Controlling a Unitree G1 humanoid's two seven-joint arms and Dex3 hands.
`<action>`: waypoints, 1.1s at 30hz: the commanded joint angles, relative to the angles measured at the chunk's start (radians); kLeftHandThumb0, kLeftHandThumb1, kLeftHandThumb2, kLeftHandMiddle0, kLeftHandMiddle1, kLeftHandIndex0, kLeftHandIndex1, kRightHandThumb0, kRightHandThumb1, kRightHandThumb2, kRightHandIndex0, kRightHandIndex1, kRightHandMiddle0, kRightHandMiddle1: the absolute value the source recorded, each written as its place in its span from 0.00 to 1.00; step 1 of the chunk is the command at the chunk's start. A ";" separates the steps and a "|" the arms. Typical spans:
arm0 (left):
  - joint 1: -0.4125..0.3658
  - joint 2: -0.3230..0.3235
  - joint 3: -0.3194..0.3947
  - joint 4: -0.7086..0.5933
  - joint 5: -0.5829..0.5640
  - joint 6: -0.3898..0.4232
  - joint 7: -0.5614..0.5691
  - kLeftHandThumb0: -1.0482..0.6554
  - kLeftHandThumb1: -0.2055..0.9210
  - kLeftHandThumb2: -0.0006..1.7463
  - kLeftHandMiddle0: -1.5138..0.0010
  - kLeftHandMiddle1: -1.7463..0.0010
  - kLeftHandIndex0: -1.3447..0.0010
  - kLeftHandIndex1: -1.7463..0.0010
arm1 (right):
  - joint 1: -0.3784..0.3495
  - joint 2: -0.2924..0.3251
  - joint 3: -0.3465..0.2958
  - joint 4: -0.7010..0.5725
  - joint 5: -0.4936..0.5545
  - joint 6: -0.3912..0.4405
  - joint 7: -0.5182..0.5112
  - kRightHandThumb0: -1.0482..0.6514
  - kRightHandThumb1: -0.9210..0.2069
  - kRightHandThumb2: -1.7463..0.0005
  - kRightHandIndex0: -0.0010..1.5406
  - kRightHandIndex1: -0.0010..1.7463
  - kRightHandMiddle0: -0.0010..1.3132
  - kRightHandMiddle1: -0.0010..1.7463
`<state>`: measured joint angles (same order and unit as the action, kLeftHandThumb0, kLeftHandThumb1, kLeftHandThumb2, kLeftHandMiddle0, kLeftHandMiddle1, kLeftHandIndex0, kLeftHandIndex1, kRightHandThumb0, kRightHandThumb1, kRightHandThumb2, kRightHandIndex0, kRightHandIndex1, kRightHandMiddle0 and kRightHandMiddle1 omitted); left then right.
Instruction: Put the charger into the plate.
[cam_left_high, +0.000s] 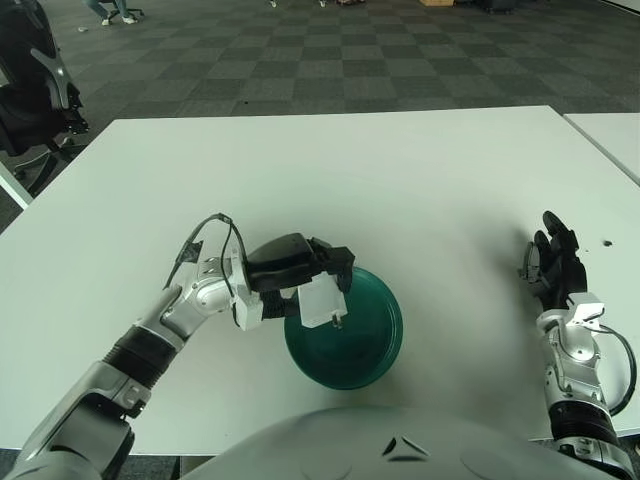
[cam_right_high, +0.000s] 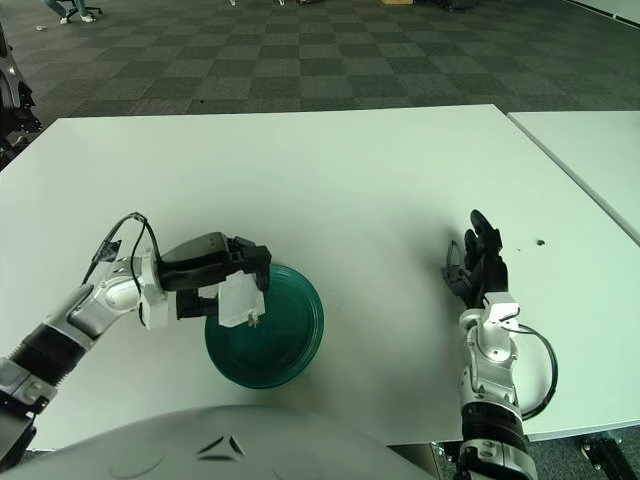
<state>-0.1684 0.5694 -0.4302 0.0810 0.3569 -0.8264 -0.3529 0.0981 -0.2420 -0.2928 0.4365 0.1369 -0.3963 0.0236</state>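
A white charger (cam_left_high: 321, 303) with its metal prongs pointing down-right is held in my left hand (cam_left_high: 305, 282), whose dark fingers are curled around its top. The charger hangs over the left part of the round teal plate (cam_left_high: 365, 335), which sits on the white table near the front middle. I cannot tell whether the charger touches the plate. In the right eye view the same charger (cam_right_high: 239, 299) shows over the plate's (cam_right_high: 285, 335) left edge. My right hand (cam_left_high: 555, 264) shows at the table's right side, fingers spread, holding nothing.
The white table (cam_left_high: 400, 170) stretches wide behind the plate. A second white table (cam_left_high: 615, 135) stands at the far right across a narrow gap. A dark chair (cam_left_high: 30, 80) stands off the back-left corner on the checkered carpet.
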 joint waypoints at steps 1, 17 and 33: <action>0.003 0.021 0.006 -0.009 0.037 0.040 -0.042 0.61 0.34 0.84 0.53 0.02 0.62 0.00 | 0.117 0.111 0.062 0.098 -0.015 0.128 0.001 0.20 0.00 0.61 0.08 0.00 0.00 0.22; 0.042 -0.080 -0.034 0.123 0.195 0.069 0.052 0.61 0.53 0.68 0.63 0.02 0.70 0.05 | 0.140 0.124 0.113 0.058 -0.049 0.113 -0.002 0.20 0.00 0.61 0.09 0.00 0.00 0.23; 0.051 -0.095 -0.013 0.118 0.265 0.069 0.159 0.10 1.00 0.32 0.89 0.93 1.00 0.66 | 0.117 0.133 0.347 0.127 -0.220 -0.058 0.053 0.18 0.00 0.64 0.10 0.00 0.00 0.27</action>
<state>-0.1146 0.4760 -0.4433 0.1690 0.5647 -0.7539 -0.2347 0.0988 -0.2296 -0.0168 0.3720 -0.0808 -0.4664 0.0648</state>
